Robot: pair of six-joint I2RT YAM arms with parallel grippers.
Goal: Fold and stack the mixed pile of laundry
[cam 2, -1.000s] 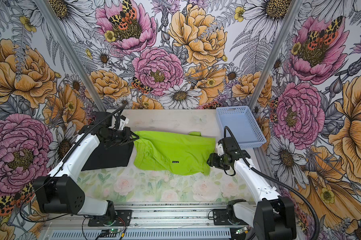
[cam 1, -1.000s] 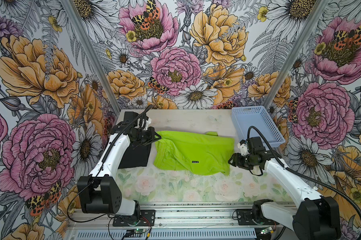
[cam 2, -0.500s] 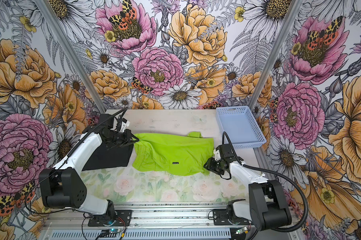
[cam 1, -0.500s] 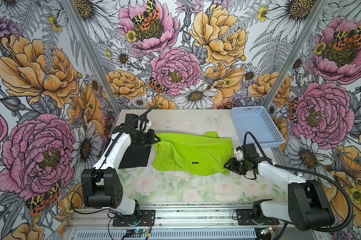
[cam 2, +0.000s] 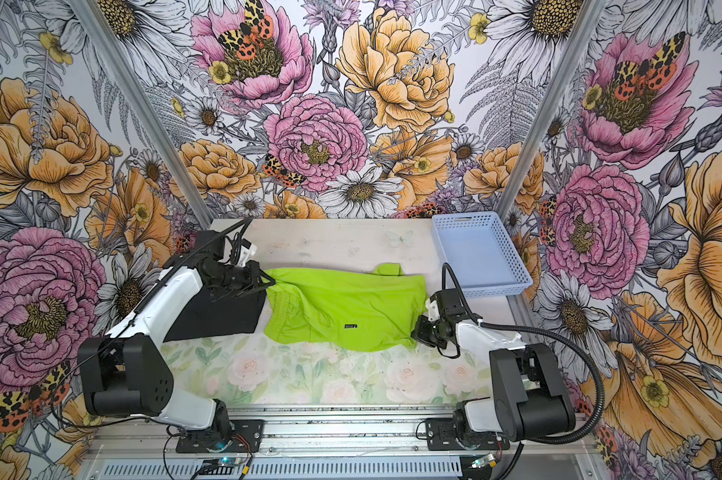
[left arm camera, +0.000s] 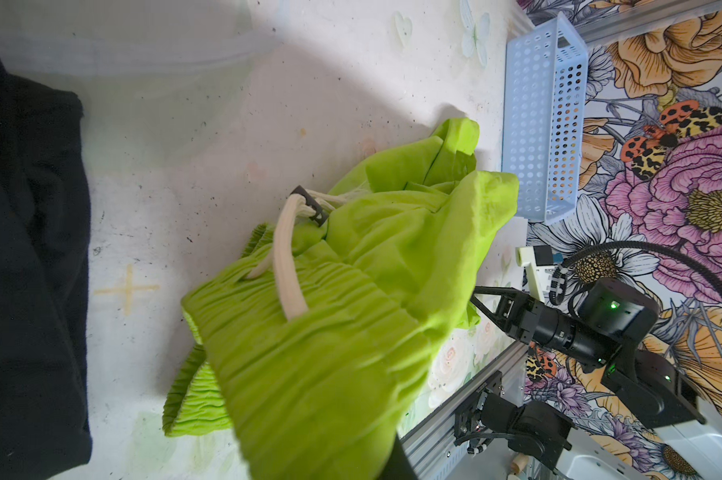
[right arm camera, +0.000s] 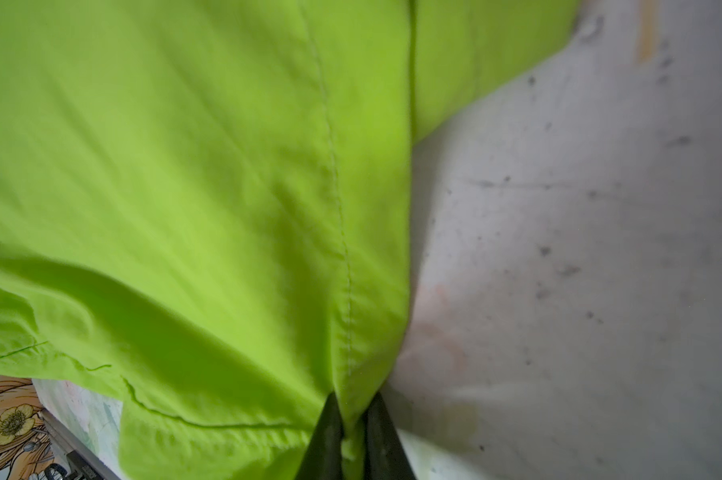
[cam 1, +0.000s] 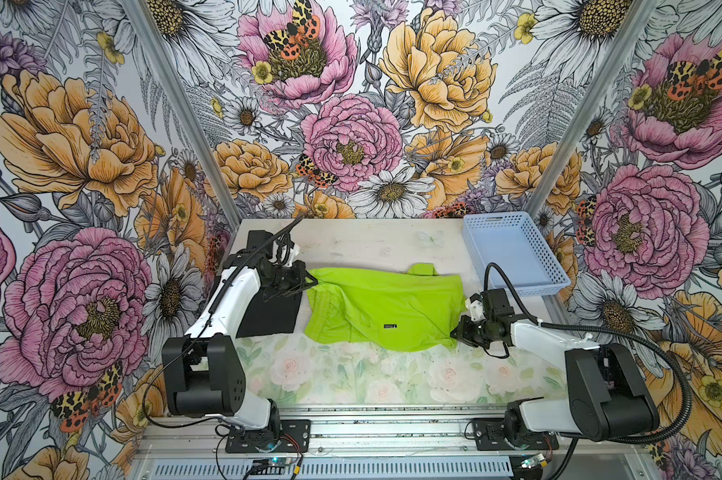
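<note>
The lime-green shorts [cam 1: 384, 309] lay spread across the middle of the table [cam 1: 363, 243] in both top views, small black logo facing up. The black T-shirt [cam 1: 272, 318] lay folded flat just beside them at centre left, partly under the left arm. The left gripper [cam 1: 311, 282] was closed narrow on the shorts' upper-left waistband corner. In the left wrist view the gathered waistband and cream drawstring [left arm camera: 283, 253] rose toward the camera. The right gripper [cam 1: 455, 333] pinched the lower-right hem, and the right wrist view showed its dark fingers [right arm camera: 325, 436] clamped on green cloth. The light-blue basket [cam 1: 529, 289] stood at upper right, apart from the shorts.
</note>
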